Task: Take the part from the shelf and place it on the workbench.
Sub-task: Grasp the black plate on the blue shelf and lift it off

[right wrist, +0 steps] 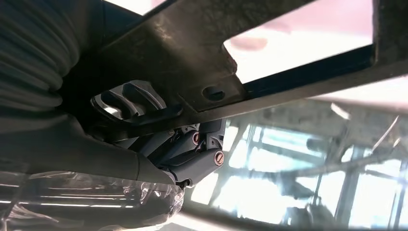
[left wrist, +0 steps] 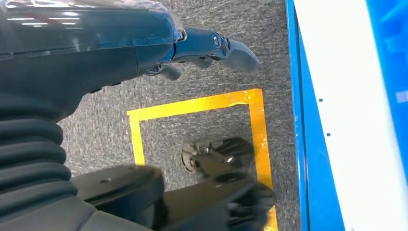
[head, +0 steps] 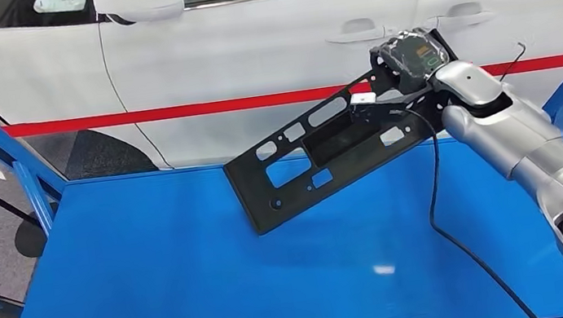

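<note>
Part (head: 327,153), a flat black plate with cut-outs, tilted over the blue workbench (head: 196,285); long axis rising from lower near corner toward upper right. Right hand (head: 406,68) grips its upper end, arm extended forward. Left hand (left wrist: 211,48) hangs above floor, holding nothing, fingers partly hidden.

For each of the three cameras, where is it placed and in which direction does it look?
Head view: high, looking down at the blue workbench; right arm, right hand gripping the black part.
Left wrist view: faces the floor; left hand hangs empty.
Right wrist view: behind the right hand, under the part.
Shared: part, right hand.
</note>
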`<state>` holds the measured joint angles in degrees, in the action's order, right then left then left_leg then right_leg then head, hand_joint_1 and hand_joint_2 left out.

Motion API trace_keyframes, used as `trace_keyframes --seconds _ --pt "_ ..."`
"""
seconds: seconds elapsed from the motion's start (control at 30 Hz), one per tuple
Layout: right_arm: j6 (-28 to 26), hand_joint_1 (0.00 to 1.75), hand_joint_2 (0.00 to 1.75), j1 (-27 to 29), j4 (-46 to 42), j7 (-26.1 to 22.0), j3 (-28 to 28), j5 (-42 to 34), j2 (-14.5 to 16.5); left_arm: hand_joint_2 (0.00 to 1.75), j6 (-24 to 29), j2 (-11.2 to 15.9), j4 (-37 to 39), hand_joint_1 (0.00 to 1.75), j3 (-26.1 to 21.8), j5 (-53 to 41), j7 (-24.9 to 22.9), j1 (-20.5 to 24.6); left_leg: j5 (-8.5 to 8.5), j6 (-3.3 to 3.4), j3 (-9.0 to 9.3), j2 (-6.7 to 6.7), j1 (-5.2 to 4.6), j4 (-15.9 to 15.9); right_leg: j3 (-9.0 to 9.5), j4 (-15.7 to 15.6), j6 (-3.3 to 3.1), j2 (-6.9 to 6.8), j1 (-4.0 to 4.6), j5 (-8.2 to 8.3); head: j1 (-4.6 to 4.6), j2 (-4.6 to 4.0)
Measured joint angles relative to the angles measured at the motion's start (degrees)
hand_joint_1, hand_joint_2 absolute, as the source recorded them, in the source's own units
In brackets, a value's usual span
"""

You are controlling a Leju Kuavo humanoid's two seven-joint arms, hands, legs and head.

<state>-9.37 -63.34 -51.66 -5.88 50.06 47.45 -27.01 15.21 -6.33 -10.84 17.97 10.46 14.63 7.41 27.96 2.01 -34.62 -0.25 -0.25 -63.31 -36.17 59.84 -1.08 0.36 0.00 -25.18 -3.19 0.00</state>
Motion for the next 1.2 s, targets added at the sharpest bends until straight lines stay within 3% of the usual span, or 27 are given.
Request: trace_keyframes --seconds 0.07,0.17,0.23,0.3,0.37,0.4,0.47,0.5,0.57,0.67,0.7,0.77,0.83,0.87,0.9,0.93,1.0,1.07,1.17,1.2 --pt "0.7 1.75 1.75 -1.9 -0.5 0.3 0.1 0.0 -0.3 1.75 0.1 0.2 0.0 0.0 0.0 -0.2 -0.1 0.1 -0.51 0.75 2.23 0.24 -0.71 3.9 -0.12 -0.2 0.46 -0.18 -0.19 0.48 -0.02 0.0" --pt "1.7 1.75 1.75 -3.8 -1.2 0.7 0.3 -0.1 -0.4 1.75 0.1 0.2 0.0 0.0 0.0 -0.4 -0.2 0.1 -2.14 0.82 2.62 0.34 -0.66 5.9 -0.37 -0.4 1.46 -0.31 -0.34 0.63 -0.04 0.0" --pt "2.7 1.75 1.75 -5.4 -1.5 0.8 0.5 -0.3 -0.4 1.75 0.1 0.2 0.0 0.0 0.0 -0.5 -0.2 0.2 -3.5 0.89 2.42 0.54 -0.27 7.3 -1.68 2.6 1.97 -0.29 -0.34 -2.28 -0.02 0.0" --pt "4.1 1.75 1.75 -7.3 -1.7 0.9 0.8 -1.1 -0.4 1.75 0.1 0.2 0.0 0.0 0.0 -0.6 -0.2 0.2 -4.2 0.83 1.48 0.64 -0.23 7.3 -4.05 9.4 2.51 -0.29 -0.68 -6.71 -0.02 0.0" --pt "5.1 1.75 1.75 -8.6 -1.8 1.1 1.3 -2.2 -0.5 1.75 0.1 0.2 0.0 0.0 0.0 -0.8 -0.2 0.2 -4.54 0.58 0.4 0.65 -0.02 6.7 -5.03 14.1 3.19 -0.32 -1.12 -8.39 -0.02 0.0" --pt "5.2 1.75 1.75 -9.1 -1.9 1.1 1.6 -2.8 -0.5 1.75 0.1 0.2 0.0 0.0 0.0 -0.8 -0.3 0.2 -4.65 0.43 -0.16 0.66 0.19 6.2 -4.09 13.4 3.58 -0.34 -1.4 -7.62 -0.02 0.0" --pt "5.2 1.75 1.75 -9.9 -2.1 1.2 2.2 -3.7 -0.6 1.75 0.1 0.2 0.0 0.0 0.0 -0.8 -0.3 0.3 -4.68 -0.1 -1.41 0.65 0.68 4.9 0.04 7.1 4.51 -0.44 -2.06 -4.98 -0.02 0.0" --pt "5.1 1.75 1.75 -10.4 -2.1 1.3 2.5 -4.0 -0.5 1.75 0.2 0.2 0.0 0.0 0.0 -0.8 -0.3 0.4 -4.67 -0.48 -2.12 0.62 0.77 4.2 1.87 4.0 4.62 -0.37 -2.12 -4.0 -0.02 0.0" --pt "5.0 1.75 1.75 -11.4 -2.2 1.5 3.0 -4.4 -0.5 1.75 0.2 0.2 0.0 0.0 0.0 -0.8 -0.4 0.5 -4.84 -1.29 -3.12 0.45 0.67 3.2 3.14 1.1 4.1 -0.13 -2.03 -3.64 -0.04 0.0" --pt "4.5 1.75 1.75 -12.1 -2.2 1.7 4.0 -5.0 -0.3 1.75 0.3 0.2 0.0 0.0 0.0 -0.8 -0.5 0.4 -5.26 -2.28 -3.96 0.21 0.67 2.8 2.19 1.2 2.31 -0.1 -1.87 -2.98 -0.07 0.0" --pt "4.3 1.75 1.75 -12.3 -2.2 1.7 4.3 -5.2 -0.1 1.75 0.3 0.3 0.0 0.0 -0.1 -0.8 -0.5 0.4 -4.33 -2.59 -4.47 0.21 0.78 2.0 1.81 1.2 1.73 -0.19 -1.88 -2.59 -0.06 0.0" --pt "3.8 1.75 1.75 -12.7 -2.0 1.7 4.9 -5.5 0.5 1.75 0.4 0.3 0.0 0.0 -0.2 -0.8 -0.5 0.4 -0.13 -3.07 -6.25 0.24 0.96 -2.8 0.88 1.1 0.82 -0.32 -1.91 -1.76 -0.07 0.0" --pt "3.3 1.75 1.75 -13.0 -1.7 1.8 5.4 -5.9 1.1 1.75 0.4 0.3 0.0 0.0 -0.4 -0.7 -0.4 0.4 4.13 -3.24 -8.28 0.26 0.96 -10.1 -0.14 1.1 0.44 -0.28 -1.67 -0.94 -0.07 0.0" --pt "3.1 1.75 1.75 -13.1 -1.6 1.7 5.7 -6.1 1.4 1.75 0.4 0.3 0.0 0.0 -0.5 -0.7 -0.4 0.4 4.88 -3.15 -8.51 0.26 0.94 -12.3 -0.63 1.1 0.39 -0.24 -1.49 -0.53 -0.07 0.0" --pt "2.9 1.75 1.75 -13.1 -1.4 1.7 6.0 -6.4 1.6 1.75 0.4 0.3 0.0 0.0 -0.6 -0.7 -0.4 0.3 4.63 -2.91 -7.79 0.25 0.89 -12.7 -1.1 1.1 0.37 -0.21 -1.26 -0.12 -0.07 0.0" --pt "2.7 1.75 1.75 -13.2 -1.3 1.7 6.2 -6.8 1.7 1.75 0.4 0.3 0.0 0.0 -0.7 -0.7 -0.4 0.3 3.5 -2.49 -5.98 0.23 0.76 -10.7 -1.5 1.1 0.38 -0.19 -1.03 0.26 -0.07 0.0" --pt "2.6 1.75 1.75 -13.4 -1.0 1.6 6.6 -7.3 1.8 1.75 0.5 0.4 0.0 0.0 -0.8 -0.7 -0.4 0.4 1.44 -1.15 -0.45 0.15 0.28 -2.8 -2.05 1.1 0.52 -0.23 -0.71 0.91 -0.07 0.0" --pt "2.3 1.75 1.75 -13.7 -0.8 1.6 6.7 -7.7 1.8 1.75 0.5 0.5 0.0 0.0 -0.9 -0.7 -0.3 0.5 0.81 -0.52 2.94 0.16 -0.19 2.7 -2.21 0.8 1.04 -0.41 -0.8 1.56 -0.06 0.0" --pt "1.8 1.75 1.75 -13.8 -0.5 1.6 7.0 -8.2 1.9 1.75 0.7 0.6 0.0 0.0 -0.9 -0.7 -0.3 0.3 -0.43 -0.32 3.08 0.33 -0.33 4.7 -2.17 0.0 2.15 -0.53 -1.05 2.63 -0.05 0.0" --pt "1.7 1.75 1.75 -13.8 -0.4 1.6 7.2 -8.3 2.0 1.75 0.7 0.6 0.0 0.0 -0.9 -0.7 -0.3 0.3 -1.2 -0.05 2.98 0.48 -0.22 5.4 -2.44 0.2 2.38 -0.51 -0.98 2.05 -0.05 0.0"
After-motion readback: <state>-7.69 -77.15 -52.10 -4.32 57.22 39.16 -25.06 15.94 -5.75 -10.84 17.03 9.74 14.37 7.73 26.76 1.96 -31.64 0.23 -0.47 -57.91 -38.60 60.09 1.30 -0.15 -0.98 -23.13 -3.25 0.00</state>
